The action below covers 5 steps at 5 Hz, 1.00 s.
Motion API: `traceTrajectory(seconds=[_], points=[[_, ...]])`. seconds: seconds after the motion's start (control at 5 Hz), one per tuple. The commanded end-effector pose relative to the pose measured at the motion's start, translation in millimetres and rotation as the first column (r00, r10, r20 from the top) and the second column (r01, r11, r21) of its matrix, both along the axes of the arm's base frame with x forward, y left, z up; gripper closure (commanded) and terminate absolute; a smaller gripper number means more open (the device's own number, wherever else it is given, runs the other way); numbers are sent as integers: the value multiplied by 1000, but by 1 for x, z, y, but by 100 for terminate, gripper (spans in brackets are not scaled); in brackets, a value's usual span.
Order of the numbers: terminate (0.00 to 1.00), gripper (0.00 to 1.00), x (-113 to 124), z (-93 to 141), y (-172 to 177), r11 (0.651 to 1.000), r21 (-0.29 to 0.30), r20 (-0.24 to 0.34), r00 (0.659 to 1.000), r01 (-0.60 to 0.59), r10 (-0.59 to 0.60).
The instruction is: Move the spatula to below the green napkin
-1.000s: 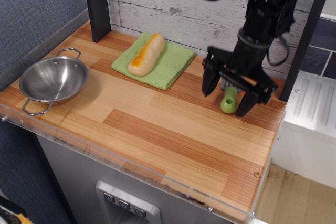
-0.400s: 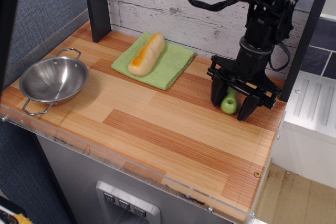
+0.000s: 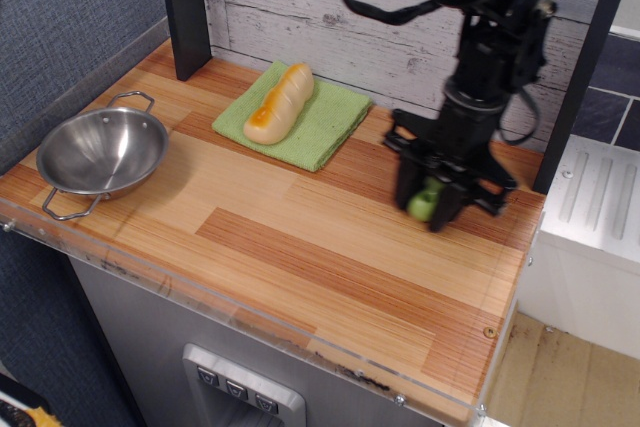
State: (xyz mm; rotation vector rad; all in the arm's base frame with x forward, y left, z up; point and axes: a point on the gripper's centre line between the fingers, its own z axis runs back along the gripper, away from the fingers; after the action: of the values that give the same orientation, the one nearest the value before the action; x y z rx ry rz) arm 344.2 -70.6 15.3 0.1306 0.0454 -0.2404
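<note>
The spatula (image 3: 424, 201) shows only its chunky lime-green handle, held between the black fingers of my gripper (image 3: 425, 205) at the right of the wooden counter. Its grey blade is hidden behind the gripper. The gripper is shut on the handle and looks slightly blurred. The green napkin (image 3: 325, 125) lies flat at the back middle of the counter, to the left of the gripper, with a tan bread loaf (image 3: 280, 102) lying on its left part.
A steel bowl (image 3: 100, 152) with two handles sits at the left front. A dark post (image 3: 185, 12) stands at the back left. A wood-plank wall runs along the back. The counter's right edge (image 3: 525, 257) is close to the gripper.
The gripper dropped over the green handle with its fingers wide, then closed on it. It has now shifted a little left and toward the front with the handle.
</note>
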Motion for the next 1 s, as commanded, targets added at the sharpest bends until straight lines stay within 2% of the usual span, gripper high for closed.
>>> traceTrajectory(seconds=[0.0,0.2,0.4,0.6,0.8], points=[[0,100,-44,84,56,987,61,205,966,148,-158],[0,100,-73,85,94,983,88,132,976,162,-172],[0,100,-91,66,120,990,45,78,988,132,-136],[0,100,-98,42,126,994,-26,28,994,109,-108],[0,100,-98,17,121,991,-67,-46,991,119,-123]])
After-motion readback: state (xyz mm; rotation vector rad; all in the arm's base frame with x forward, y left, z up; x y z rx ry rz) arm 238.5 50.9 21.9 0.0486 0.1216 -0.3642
